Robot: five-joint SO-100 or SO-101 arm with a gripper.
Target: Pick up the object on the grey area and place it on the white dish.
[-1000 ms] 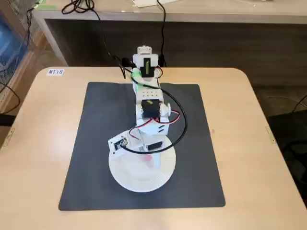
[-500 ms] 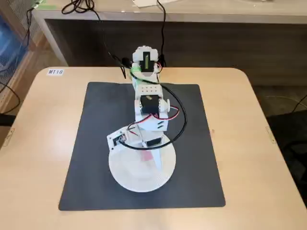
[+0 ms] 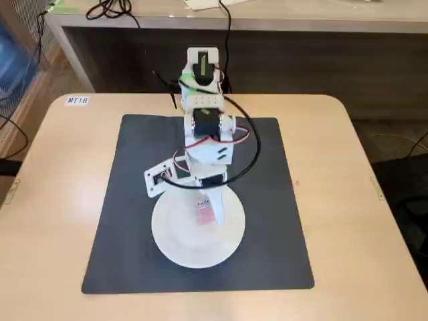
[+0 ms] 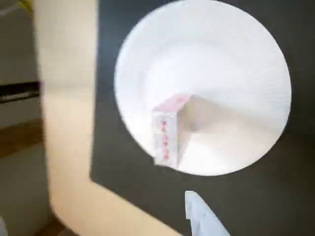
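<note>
The small pink box [image 3: 205, 212] lies on the round white dish [image 3: 180, 244], a little right of its middle. The dish sits on the dark grey mat [image 3: 267, 227]. My gripper [image 3: 204, 191] hangs just above the box, clear of it, and looks open and empty. In the wrist view, which is blurred, the box [image 4: 169, 130] rests on the dish [image 4: 221, 64], its whitish printed face towards the camera. Only one white finger [image 4: 198, 216] shows, at the bottom edge, with a strip of mat [image 4: 147, 187] between it and the box.
The mat lies on a light wooden table [image 3: 53, 200]. The arm's base and cables [image 3: 200, 87] stand at the mat's far edge. A desk with cables [image 3: 114, 10] runs behind the table. A small label [image 3: 77, 100] is stuck at the table's far left.
</note>
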